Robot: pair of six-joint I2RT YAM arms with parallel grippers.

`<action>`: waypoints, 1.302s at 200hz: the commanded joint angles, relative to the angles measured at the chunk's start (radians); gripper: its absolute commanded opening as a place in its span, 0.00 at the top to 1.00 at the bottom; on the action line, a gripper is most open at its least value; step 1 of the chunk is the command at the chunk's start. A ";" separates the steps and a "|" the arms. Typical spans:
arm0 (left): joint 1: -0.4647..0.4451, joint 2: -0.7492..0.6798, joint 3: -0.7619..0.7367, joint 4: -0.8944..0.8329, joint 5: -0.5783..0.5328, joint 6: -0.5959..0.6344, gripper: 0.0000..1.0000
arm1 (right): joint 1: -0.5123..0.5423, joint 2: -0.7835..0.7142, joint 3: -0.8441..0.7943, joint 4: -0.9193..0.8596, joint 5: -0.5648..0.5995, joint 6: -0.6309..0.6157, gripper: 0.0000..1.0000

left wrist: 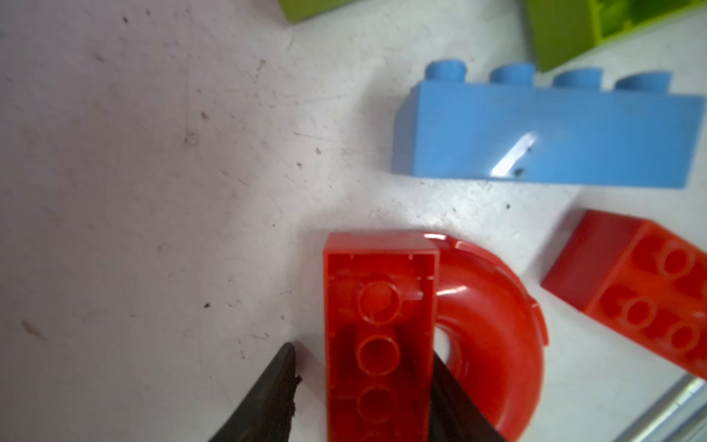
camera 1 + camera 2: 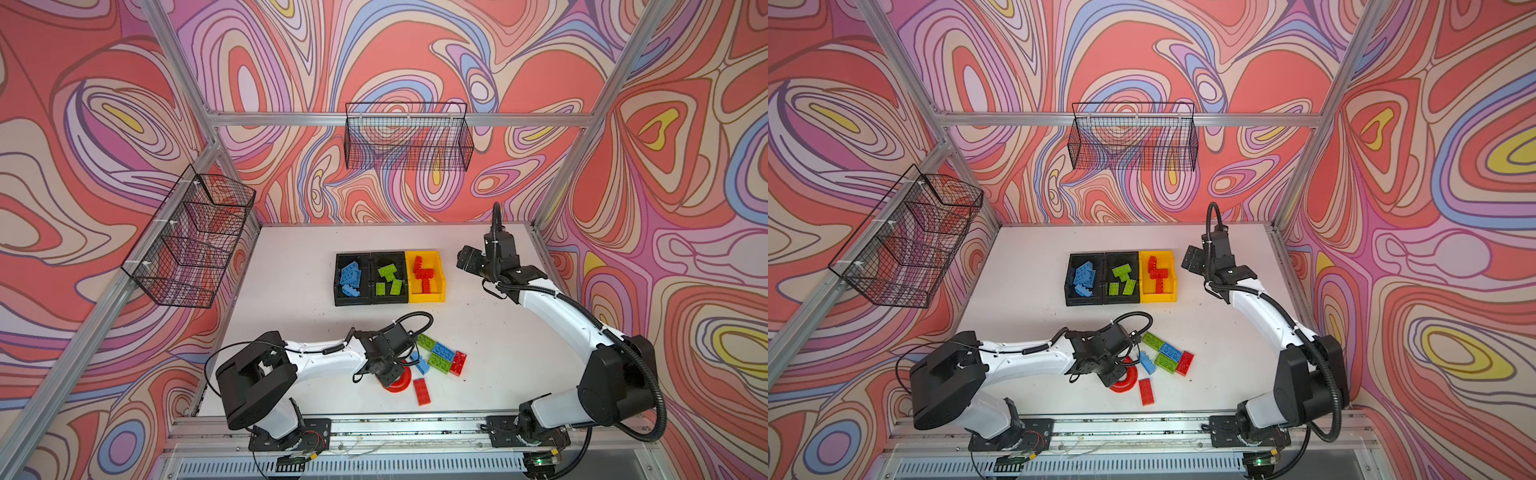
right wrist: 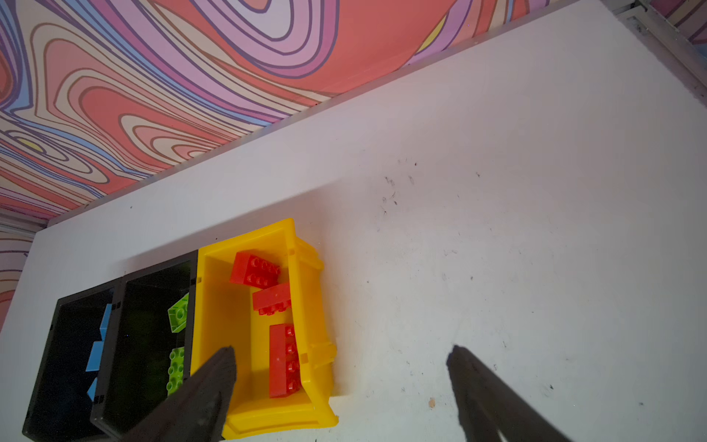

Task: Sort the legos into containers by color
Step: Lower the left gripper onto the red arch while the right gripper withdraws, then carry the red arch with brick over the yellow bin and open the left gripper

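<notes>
**Left arm lines up the red arch, right arm hovers by the bins!**
In both top views, the left gripper (image 2: pixel 388 374) is down on the red arch (image 2: pixel 402 386), well in front of the yellow bin (image 2: pixel 441 296) where the reds go, with loose legos (image 2: pixel 1167 352) alongside. Left wrist: the jaws straddle the arch's narrow hollow leg, probably the easiest part to pinch. One finger touches and table shows beside the other, so it isn't clamped. Stud marks on the red brick (image 1: pixel 642 291) are too blurred to read. Right wrist: the right gripper (image 3: pixel 340 351) is spread wide and empty, just beside the yellow bin, likely keeping clear.

Three containers (image 2: pixel 388 300), roughly twenty legos (image 2: pixel 443 352).
</notes>
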 commanded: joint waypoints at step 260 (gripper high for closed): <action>0.311 0.624 1.078 -0.001 -0.158 0.068 0.40 | -0.075 -0.172 -0.081 -0.020 -0.087 -0.001 0.09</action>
